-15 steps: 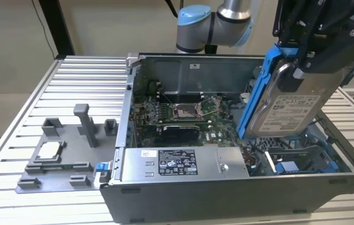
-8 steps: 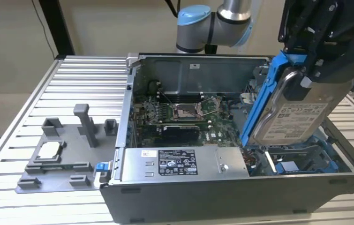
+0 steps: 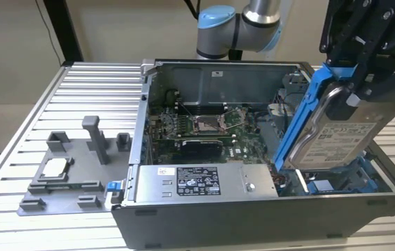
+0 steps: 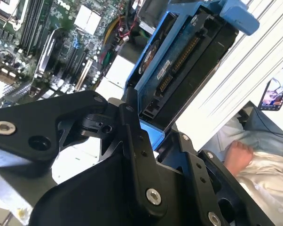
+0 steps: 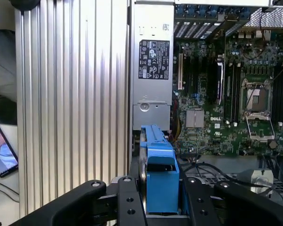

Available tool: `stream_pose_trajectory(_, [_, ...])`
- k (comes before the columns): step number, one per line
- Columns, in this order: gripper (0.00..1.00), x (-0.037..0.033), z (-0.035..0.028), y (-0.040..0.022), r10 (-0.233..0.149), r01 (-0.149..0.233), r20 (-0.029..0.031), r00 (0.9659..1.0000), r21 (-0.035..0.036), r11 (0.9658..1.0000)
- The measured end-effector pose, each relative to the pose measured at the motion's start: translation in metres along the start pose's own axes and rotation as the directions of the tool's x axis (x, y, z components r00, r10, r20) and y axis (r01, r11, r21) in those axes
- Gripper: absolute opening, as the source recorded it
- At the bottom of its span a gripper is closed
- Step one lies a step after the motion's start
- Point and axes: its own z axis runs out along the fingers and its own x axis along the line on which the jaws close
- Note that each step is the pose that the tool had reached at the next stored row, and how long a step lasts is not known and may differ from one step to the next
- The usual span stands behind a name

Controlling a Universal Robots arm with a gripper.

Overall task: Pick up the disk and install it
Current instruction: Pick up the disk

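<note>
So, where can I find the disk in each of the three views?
Exterior view: the disk is tilted at the exterior view's right, clamped in the gripper above the computer case.
Second wrist view: the disk shows its connector edge, beyond the gripper.
First wrist view: the disk is seen edge-on in the gripper.
Shared landmark: the motherboard.

Robotics lab bench: slotted aluminium table (image 3: 92,89), open computer case (image 3: 253,217), grey fixture tray (image 3: 26,208), robot arm (image 3: 249,23)

Silver disk (image 3: 331,140), blue-bracketed, tilted steeply, label outward.
</note>
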Motion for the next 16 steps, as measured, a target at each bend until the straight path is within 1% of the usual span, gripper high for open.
stream_pose_trajectory(2, [0.0, 0.0, 0.0003, -0.0071, 0.0, 0.0, -0.0001, 1.0, 0.0, 1.0])
stream_pose_trajectory(6, [0.0, -0.0018, 0.0023, -0.0253, 0.0, 0.0, -0.0004, 1.0, -0.0002, 1.0])
stream_pose_trajectory(12, [0.0, -0.0043, 0.0069, -0.0526, 0.0, 0.0, -0.0009, 1.0, -0.0003, 1.0])
stream_pose_trajectory(14, [0.0, -0.0057, 0.0096, -0.0587, 0.0, 0.0, -0.0012, 1.0, -0.0004, 1.0])
stream_pose_trajectory(16, [0.0, -0.0072, 0.0131, -0.0624, 0.0, 0.0, -0.0013, 1.0, -0.0004, 1.0])
